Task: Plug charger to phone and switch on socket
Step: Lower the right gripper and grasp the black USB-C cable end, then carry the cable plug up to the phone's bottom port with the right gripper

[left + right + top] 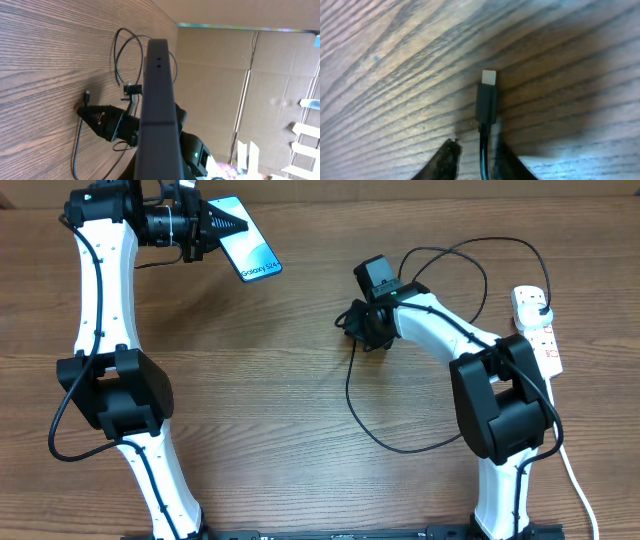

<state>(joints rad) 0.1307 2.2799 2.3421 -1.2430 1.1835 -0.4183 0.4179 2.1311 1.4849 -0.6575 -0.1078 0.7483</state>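
both busy: left gripper (236, 226) clamps phone (256, 252), right gripper (477, 154) straddles charger (487, 104).

Matt wood-grain table (270, 390), glossy-screened phone (247, 252); charger (487, 103) in matt black plastic (pale metal tip), smooth white plastic socket (543, 335)

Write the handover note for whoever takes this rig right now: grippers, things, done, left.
Left gripper: shut on the phone, held up at the far left, screen facing up.
Right gripper: jaws either side of the charger cable just behind its connector tip, which lies on the table; grip not confirmed.
Socket: right side of the table, a white plug appears seated at its far end.
Done: phone in hand.
Left: grasp connector, plug it into phone, switch socket on.
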